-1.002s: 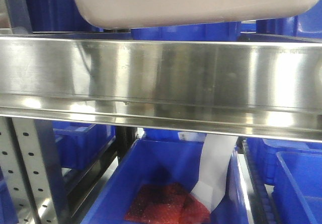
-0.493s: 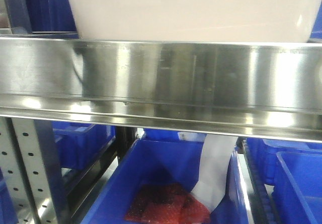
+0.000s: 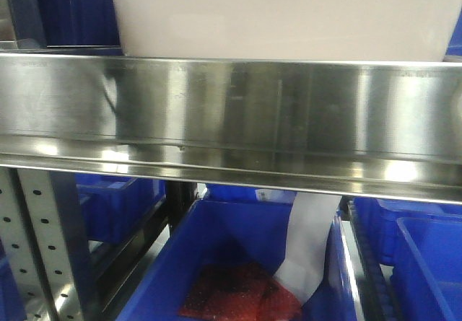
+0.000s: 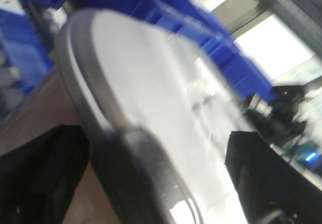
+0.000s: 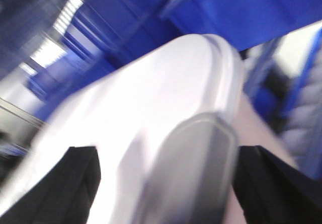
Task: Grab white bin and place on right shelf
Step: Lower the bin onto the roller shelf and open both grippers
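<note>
The white bin (image 3: 289,14) fills the top of the front view, its lower part hidden behind the tall shiny front lip of the right shelf (image 3: 231,112). In the left wrist view its glossy lid (image 4: 166,88) and grey rim run between two black fingers (image 4: 35,183), one on the pinkish wall and one on the lid. My left gripper (image 4: 151,148) is shut on that rim. In the right wrist view the bin's rounded corner (image 5: 166,93) and rim handle sit between the black fingers (image 5: 55,189), and my right gripper (image 5: 166,158) is shut on it.
Below the shelf stands a blue bin (image 3: 180,263) holding red packets (image 3: 231,296) and a white sheet (image 3: 310,249). More blue bins (image 3: 426,263) flank it, and others stand behind the white bin. A perforated metal upright (image 3: 43,249) rises at the lower left.
The white bin has come down from above the shelf lip until its base is hidden behind it, then shifted slightly to the right. The shelf and blue bins have not moved.
</note>
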Tool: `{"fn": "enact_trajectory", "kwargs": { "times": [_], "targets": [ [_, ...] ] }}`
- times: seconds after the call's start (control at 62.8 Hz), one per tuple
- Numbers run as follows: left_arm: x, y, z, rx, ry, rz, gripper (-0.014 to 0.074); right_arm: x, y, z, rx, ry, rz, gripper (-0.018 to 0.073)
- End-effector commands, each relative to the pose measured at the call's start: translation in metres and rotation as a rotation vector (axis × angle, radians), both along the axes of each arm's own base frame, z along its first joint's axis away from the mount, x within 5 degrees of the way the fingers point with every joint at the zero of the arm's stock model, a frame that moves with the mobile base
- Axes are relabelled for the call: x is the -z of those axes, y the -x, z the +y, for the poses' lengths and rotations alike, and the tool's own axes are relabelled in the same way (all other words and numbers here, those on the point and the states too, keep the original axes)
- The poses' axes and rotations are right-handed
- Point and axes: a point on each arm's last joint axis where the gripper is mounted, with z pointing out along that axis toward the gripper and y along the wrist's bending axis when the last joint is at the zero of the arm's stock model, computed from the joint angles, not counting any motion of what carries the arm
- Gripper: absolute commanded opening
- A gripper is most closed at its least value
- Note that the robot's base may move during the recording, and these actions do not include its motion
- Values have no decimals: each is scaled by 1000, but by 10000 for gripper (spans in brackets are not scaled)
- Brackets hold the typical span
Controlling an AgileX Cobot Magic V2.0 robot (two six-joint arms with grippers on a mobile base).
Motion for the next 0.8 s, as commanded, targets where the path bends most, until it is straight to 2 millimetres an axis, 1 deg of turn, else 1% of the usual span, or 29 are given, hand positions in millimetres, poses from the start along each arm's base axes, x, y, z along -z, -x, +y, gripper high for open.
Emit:
{"fn": "enact_trajectory", "kwargs": {
  "times": [0.0,0.143,0.255,0.366,0.509,0.557,0.621,0.668,0.7,0.78],
  "targets": [
    [-30,15,-3,38,4,-94,484,-27,3,-2,5,118,-97,632],
    [-22,14,-1,42,-116,-107,484,-34,-1,-10,51,326,-107,632],
    [-19,15,2,55,-225,-121,482,-39,-2,-14,75,425,-115,632],
    [-26,22,4,73,-296,-141,480,-45,3,-13,75,450,-134,632],
    [-46,41,6,99,-348,-166,452,-60,19,-7,59,469,-184,632],
    [-54,51,7,114,-355,-185,430,-67,27,-4,52,480,-210,632],
    [-62,65,7,147,-366,-205,375,-76,39,0,47,480,-241,630],
    [-68,75,7,169,-373,-219,332,-82,47,3,43,470,-256,613],
    [-72,82,8,180,-379,-224,300,-87,54,6,39,465,-269,590],
    [-81,97,9,171,-392,-209,178,-95,69,12,26,449,-287,473]
  ]
}}
